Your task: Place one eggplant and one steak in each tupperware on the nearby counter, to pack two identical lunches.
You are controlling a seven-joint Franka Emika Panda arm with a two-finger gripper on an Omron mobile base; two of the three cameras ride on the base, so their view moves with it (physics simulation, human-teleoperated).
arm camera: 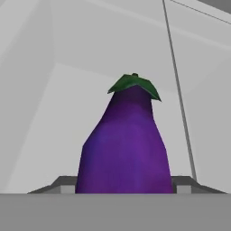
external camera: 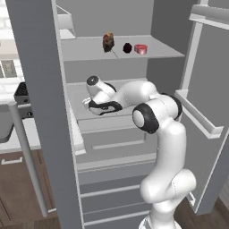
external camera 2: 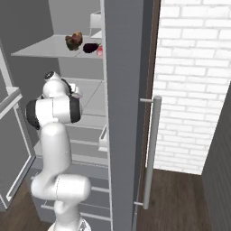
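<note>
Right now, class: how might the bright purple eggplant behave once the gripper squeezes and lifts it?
The eggplant looks glossy and tapered, so it may slip toward its narrow stem end. Its rounded body would probably roll if released. It looks firm, not floppy.

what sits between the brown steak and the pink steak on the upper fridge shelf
The dark eggplant lies between the brown steak and the pink steak, in the left base view.

Fridge shelves, upper shelf point(external camera: 156, 53) as landmark.
On it stand the brown steak point(external camera: 108, 41), then to its right the dark eggplant point(external camera: 127, 48) and the other steak point(external camera: 141, 49); one shelf below, another eggplant point(arm camera: 125, 144) sits at the gripper point(external camera: 86, 102).
</note>
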